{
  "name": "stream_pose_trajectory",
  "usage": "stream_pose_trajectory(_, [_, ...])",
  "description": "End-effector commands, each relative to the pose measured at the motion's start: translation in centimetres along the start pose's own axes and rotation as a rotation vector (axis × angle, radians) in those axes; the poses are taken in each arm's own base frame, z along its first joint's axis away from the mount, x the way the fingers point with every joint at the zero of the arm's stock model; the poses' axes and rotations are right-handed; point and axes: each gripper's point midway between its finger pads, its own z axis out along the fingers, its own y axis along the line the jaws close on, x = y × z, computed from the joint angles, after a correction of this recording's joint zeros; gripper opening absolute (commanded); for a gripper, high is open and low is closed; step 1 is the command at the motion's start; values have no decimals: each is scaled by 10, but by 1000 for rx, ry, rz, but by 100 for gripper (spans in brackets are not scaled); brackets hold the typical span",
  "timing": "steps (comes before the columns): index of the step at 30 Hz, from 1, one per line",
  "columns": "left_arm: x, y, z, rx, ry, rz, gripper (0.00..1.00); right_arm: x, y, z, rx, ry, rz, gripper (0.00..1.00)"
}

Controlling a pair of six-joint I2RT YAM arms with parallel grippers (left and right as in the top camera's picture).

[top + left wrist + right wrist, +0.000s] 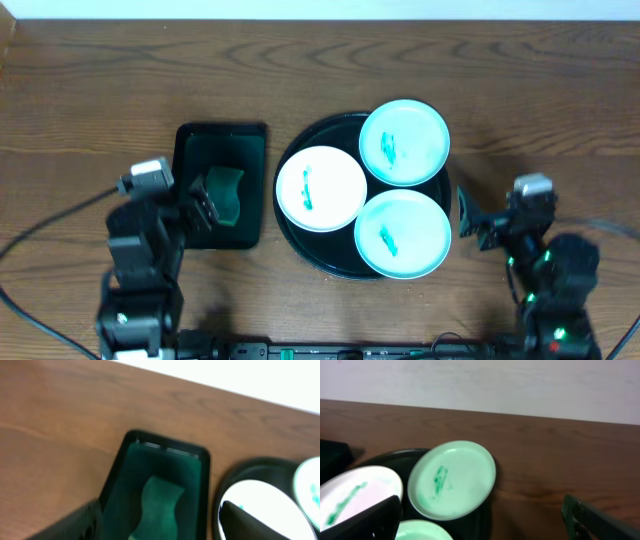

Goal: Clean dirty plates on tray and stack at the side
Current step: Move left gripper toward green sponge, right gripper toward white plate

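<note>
- Plainly, three dirty plates lie on the tray (pixel 296 244), a large round black one with a raised rim. They sit side by side with none stacked, and each carries a teal-green streak near its centre.
- By count, there is one white plate (pixel 320 188) on the tray's left, and there are two pale mint ones. The far mint plate (pixel 404 142) overhangs the tray's rim and the near mint plate (pixel 403 234) sits towards the robot.
- One smaller rectangular black tray (pixel 222 130) stands just left of the round one on the wooden table (pixel 90 90), with a single green sponge (pixel 226 192) inside it.
- The left gripper (pixel 205 200) hangs over the rectangular tray's left edge with its fingers spread wide and nothing between them. The sponge is right in front of it, and the white plate lies off to its right.
- The right gripper (pixel 470 222) sits just outside the round tray's right rim, spread wide and empty. The near mint plate is closest to it but apart from it, and its wrist camera faces the far mint plate.
</note>
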Motion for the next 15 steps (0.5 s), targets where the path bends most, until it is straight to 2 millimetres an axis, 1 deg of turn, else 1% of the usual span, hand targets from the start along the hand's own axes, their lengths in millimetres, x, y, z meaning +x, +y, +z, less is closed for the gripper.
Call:
stream_pose_trajectory(1, [-21,-15,-5,50,84,0,76,-27,3,11,-40,97,45,99])
stream_pose_trajectory(4, [-23,-18,-4,41,212,-7,76,-38,1,23,-50,244,85,99])
stream_pose_trajectory(8, [-27,-39,2,129,367,-34,76,-51,-1,36,-60,436,145,99])
stream_pose_trajectory(10, [-28,-46,8,158,420,-47,75,-55,-1,41,-69,505,170,99])
stream_pose_trajectory(12, [-26,-47,17,159,450,-52,76,-58,-2,49,-78,535,182,99])
stream_pose_trajectory(13, [-23,-46,21,155,464,-54,75,-60,2,54,-100,535,206,99])
stream_pose_trajectory(15, [-20,-46,26,152,481,-57,75,-57,15,56,-171,564,274,99])
